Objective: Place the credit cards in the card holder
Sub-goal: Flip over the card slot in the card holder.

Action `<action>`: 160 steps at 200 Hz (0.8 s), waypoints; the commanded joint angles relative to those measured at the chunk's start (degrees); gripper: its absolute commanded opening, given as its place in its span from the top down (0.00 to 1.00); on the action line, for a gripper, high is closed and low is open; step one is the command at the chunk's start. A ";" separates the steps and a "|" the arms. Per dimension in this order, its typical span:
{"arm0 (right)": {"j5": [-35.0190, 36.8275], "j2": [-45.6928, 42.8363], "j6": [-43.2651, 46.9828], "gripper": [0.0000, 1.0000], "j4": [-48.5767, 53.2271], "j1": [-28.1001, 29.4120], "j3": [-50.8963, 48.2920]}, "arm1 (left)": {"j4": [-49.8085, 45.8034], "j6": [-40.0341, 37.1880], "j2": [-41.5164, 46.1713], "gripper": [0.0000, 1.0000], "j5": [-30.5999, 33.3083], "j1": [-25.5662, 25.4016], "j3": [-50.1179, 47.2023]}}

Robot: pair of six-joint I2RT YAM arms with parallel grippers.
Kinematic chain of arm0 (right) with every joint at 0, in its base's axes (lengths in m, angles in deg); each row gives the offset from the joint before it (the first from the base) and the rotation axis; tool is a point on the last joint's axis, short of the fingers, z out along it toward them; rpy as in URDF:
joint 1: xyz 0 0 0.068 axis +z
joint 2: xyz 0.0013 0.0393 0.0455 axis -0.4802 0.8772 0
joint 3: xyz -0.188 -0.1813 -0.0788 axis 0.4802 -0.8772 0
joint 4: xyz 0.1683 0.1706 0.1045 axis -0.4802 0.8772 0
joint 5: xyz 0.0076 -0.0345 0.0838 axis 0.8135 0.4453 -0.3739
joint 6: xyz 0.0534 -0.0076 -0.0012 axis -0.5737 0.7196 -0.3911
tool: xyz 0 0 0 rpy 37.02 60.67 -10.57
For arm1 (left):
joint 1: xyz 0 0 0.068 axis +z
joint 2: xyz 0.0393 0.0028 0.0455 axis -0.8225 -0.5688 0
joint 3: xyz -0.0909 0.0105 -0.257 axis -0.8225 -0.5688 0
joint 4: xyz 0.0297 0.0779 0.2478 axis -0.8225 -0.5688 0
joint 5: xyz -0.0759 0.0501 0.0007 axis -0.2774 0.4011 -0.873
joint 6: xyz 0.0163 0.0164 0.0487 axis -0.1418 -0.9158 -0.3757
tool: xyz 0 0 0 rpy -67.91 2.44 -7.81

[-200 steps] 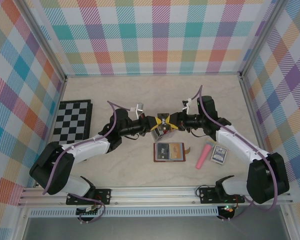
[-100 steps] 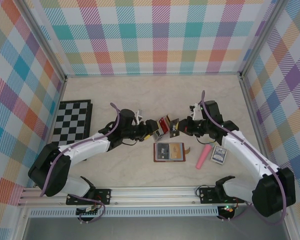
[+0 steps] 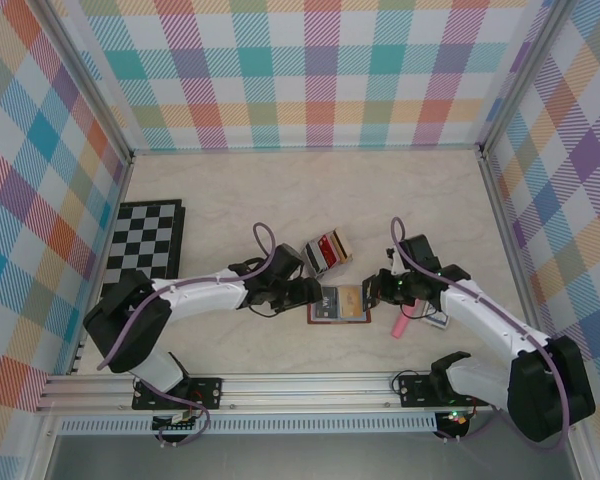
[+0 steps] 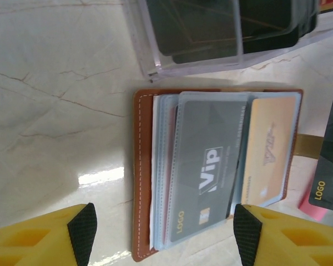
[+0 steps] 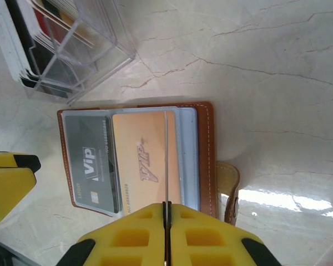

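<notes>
The brown card holder (image 3: 338, 320) lies open on the table, with a grey VIP card (image 4: 211, 166) and an orange card (image 5: 144, 160) in its pale sleeves. My left gripper (image 4: 165, 235) hovers open over the holder's left half (image 4: 141, 166), nothing between its fingers. My right gripper (image 5: 166, 208) is shut on a thin dark credit card (image 4: 328, 160). That card shows edge-on (image 5: 165, 155) in the right wrist view, upright above the holder's right half (image 5: 206, 160). In the top view the left gripper (image 3: 318, 295) and right gripper (image 3: 373, 293) flank the holder.
A clear plastic rack (image 3: 325, 252) of upright cards stands just behind the holder. A pink object (image 3: 405, 318) and a small box (image 3: 438, 318) lie right of it under the right arm. A chessboard (image 3: 145, 243) lies at the left.
Both grippers have come down from the rack, where they met, to the open holder. The left gripper has opened. The right gripper has carried a card away from the rack.
</notes>
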State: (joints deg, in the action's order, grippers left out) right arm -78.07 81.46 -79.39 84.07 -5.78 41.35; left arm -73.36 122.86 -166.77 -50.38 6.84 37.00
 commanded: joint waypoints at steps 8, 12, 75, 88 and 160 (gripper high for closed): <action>0.69 1.09 1.31 0.92 -4.05 0.37 -1.96 | -0.49 -0.69 -1.80 0.32 1.07 -0.62 1.84; 0.90 1.28 1.41 0.92 -4.18 0.38 -2.13 | -0.31 -0.69 -2.05 0.32 0.89 -0.56 1.89; -0.18 4.22 2.92 0.92 -8.53 0.40 -5.00 | 1.23 -0.60 -4.66 0.38 -0.18 -1.17 2.26; -0.64 4.39 2.99 0.92 -8.81 0.39 -4.89 | 1.61 -0.61 -5.24 0.39 -0.46 -1.26 2.34; -6.73 2.07 -0.35 0.91 -11.23 0.38 -3.37 | 3.06 -0.36 -6.57 0.46 -1.00 -1.98 2.13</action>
State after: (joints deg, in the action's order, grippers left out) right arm -81.44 85.04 -78.56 74.04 -5.76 37.03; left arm -72.07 122.86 -172.06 -50.44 6.19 38.37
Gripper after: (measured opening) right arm 0.091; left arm 0.547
